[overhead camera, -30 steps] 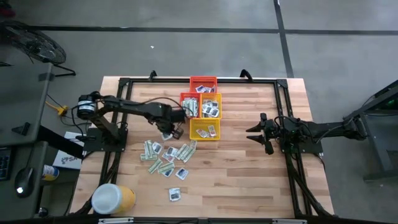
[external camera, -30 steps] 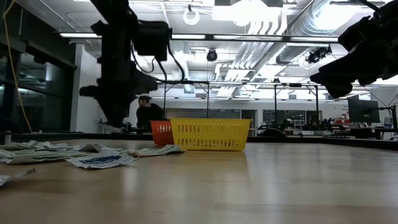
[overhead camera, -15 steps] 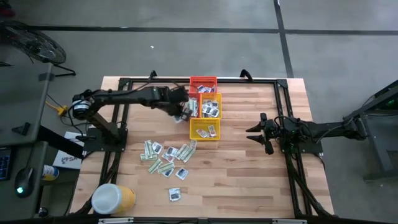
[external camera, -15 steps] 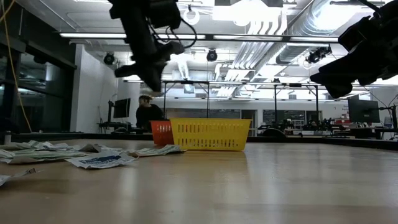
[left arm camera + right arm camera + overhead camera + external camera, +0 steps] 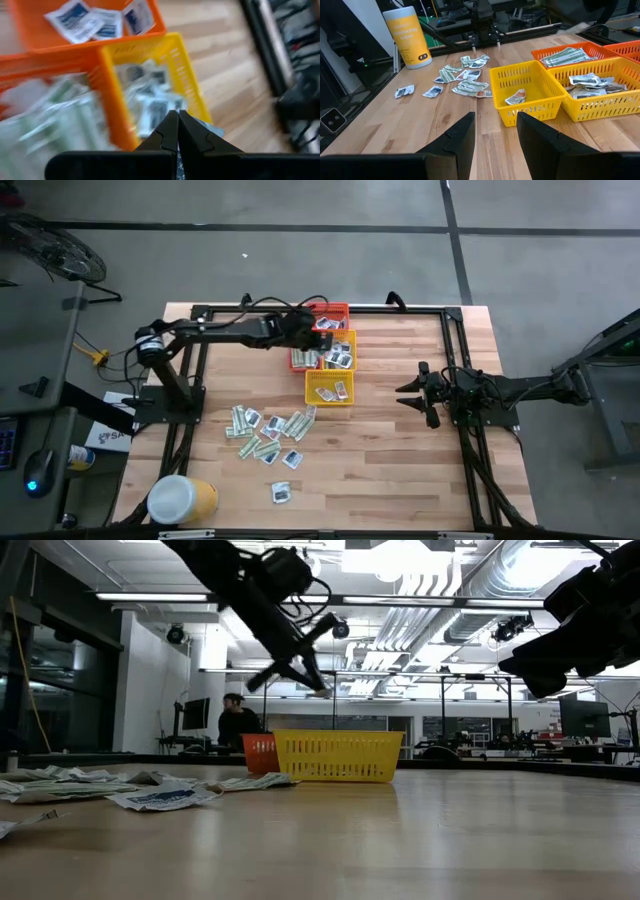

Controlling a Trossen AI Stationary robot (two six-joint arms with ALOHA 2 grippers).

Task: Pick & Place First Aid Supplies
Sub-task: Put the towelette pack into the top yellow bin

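Observation:
Several loose first aid packets point(image 5: 268, 430) lie flat on the wooden table, with more point(image 5: 467, 82) showing in the right wrist view. Other packets fill the red point(image 5: 327, 313), orange point(image 5: 303, 355) and two yellow baskets point(image 5: 342, 350) point(image 5: 328, 388). My left gripper point(image 5: 320, 337) hangs slanting above the orange and far yellow baskets point(image 5: 150, 85), shut on a small pale packet point(image 5: 216, 131) that is mostly hidden by the fingers. My right gripper point(image 5: 413, 394) waits open at the table's right, its fingers point(image 5: 462, 137) holding nothing. My left gripper pinches a small pale packet between its two fingertips point(image 5: 318, 690); only a sliver of its edge point(image 5: 215, 131) shows beside the fingers. The fingers slant downward from the table's left. The packet is lifted clear, above the baskets.
A big yellow tub with a white lid point(image 5: 180, 500) stands at the near left corner. A black frame point(image 5: 455, 360) runs around the table. Bare wood lies between the baskets and my right gripper.
My left gripper has risen from the loose packets and swung toward the far edge and right, ending above the baskets. It has tipped from pointing steeply down to a shallower slant and has stayed shut.

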